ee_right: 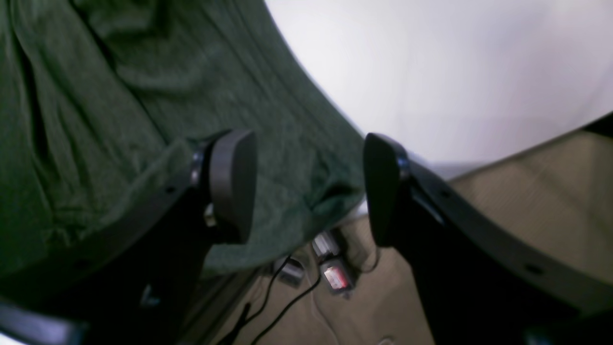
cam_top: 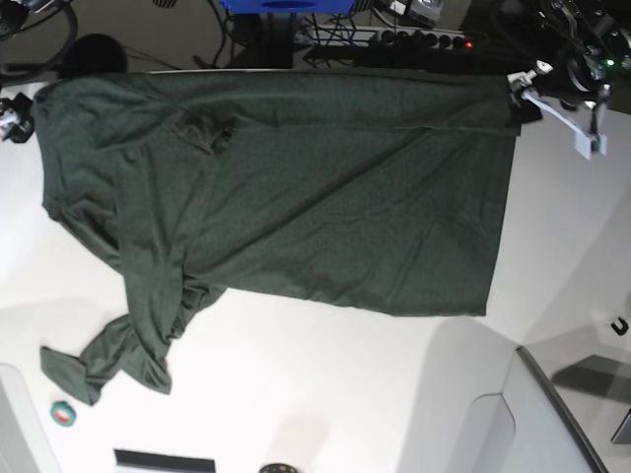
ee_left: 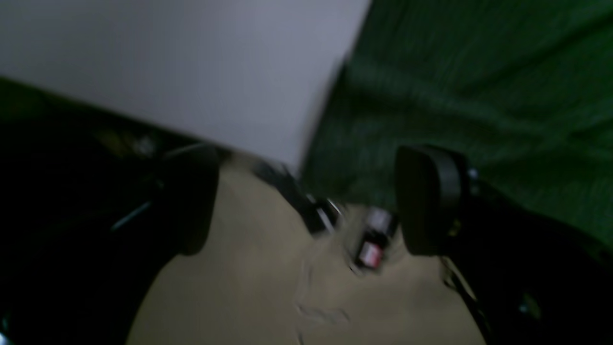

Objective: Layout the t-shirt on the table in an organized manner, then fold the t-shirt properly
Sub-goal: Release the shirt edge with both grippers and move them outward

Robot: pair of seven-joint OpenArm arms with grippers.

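The dark green t-shirt (cam_top: 296, 197) lies spread across the white table (cam_top: 325, 394), its body flat. One sleeve is bunched and twisted at the lower left. My left gripper (cam_top: 525, 99) is at the shirt's far right corner by the table's back edge. In the blurred left wrist view it (ee_left: 306, 191) is open and empty, with the t-shirt (ee_left: 479, 96) just beside one finger and the table (ee_left: 191, 62) beyond. My right gripper (cam_top: 8, 123) is at the shirt's far left corner. In the right wrist view it (ee_right: 309, 182) is open over the hem of the t-shirt (ee_right: 96, 120), gripping nothing, at the table (ee_right: 455, 72) edge.
A teal tape roll (cam_top: 62, 414) and a black strip (cam_top: 163, 461) lie near the front left. A grey panel (cam_top: 552, 414) stands at the front right. A power strip (cam_top: 394, 37) sits behind the table. Small devices (ee_right: 335, 275) and cables lie on the tan floor below the edge.
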